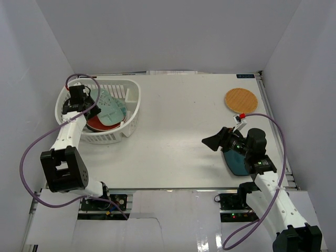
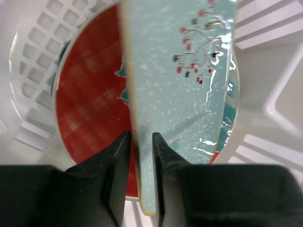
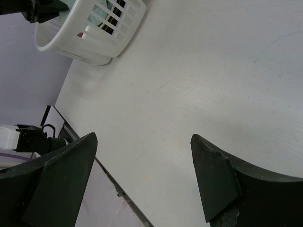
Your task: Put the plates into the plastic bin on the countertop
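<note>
The white plastic bin stands at the back left of the countertop. Inside it a pale-green rectangular plate leans over a red round plate. My left gripper reaches into the bin and is opening around the pale-green plate's near edge, one finger on each face. An orange woven plate lies at the back right. A dark-teal square plate lies under my right arm. My right gripper hovers open and empty over the bare countertop, left of that plate.
Pale grey walls close in the countertop on the left, back and right. A teal rim of another dish shows under the pale-green plate. The bin appears far off in the right wrist view, beyond the open right gripper.
</note>
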You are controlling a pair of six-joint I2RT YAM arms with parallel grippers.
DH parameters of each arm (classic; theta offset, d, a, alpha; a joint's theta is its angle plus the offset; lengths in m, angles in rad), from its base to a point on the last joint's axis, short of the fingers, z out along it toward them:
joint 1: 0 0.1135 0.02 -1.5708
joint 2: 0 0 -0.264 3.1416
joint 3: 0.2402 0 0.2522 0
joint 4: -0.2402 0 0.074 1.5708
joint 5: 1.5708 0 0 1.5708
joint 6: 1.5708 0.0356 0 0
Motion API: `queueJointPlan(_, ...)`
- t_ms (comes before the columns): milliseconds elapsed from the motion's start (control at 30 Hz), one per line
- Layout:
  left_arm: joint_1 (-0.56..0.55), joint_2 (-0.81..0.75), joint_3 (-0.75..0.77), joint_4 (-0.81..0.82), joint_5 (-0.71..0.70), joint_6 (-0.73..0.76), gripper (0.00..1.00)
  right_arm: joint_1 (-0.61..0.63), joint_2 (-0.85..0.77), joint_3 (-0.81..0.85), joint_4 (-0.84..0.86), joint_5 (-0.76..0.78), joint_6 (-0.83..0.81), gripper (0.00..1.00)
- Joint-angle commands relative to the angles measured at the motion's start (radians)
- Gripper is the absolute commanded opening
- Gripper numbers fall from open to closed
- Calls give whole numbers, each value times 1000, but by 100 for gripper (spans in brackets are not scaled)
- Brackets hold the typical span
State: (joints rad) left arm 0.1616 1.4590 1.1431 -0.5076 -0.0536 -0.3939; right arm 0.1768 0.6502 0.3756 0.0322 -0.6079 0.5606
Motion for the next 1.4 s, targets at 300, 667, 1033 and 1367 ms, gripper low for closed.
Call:
queueJointPlan(300,-2,-172,4,90,-5,-19,91,-3,-8,109,-31,46,-7,86)
queueJointPlan(667,-640,-329,-23,170,86,-155,79,-3,23,466,-170,209,-28,8)
queueJointPlan(1033,-1159,268,72,544,291,-362,78,-3,0,823,-298,309,-99,12)
queueJointPlan(1367,-1166,661,207,800,422,-530,76,-3,-29,697,-279,132,-96,34)
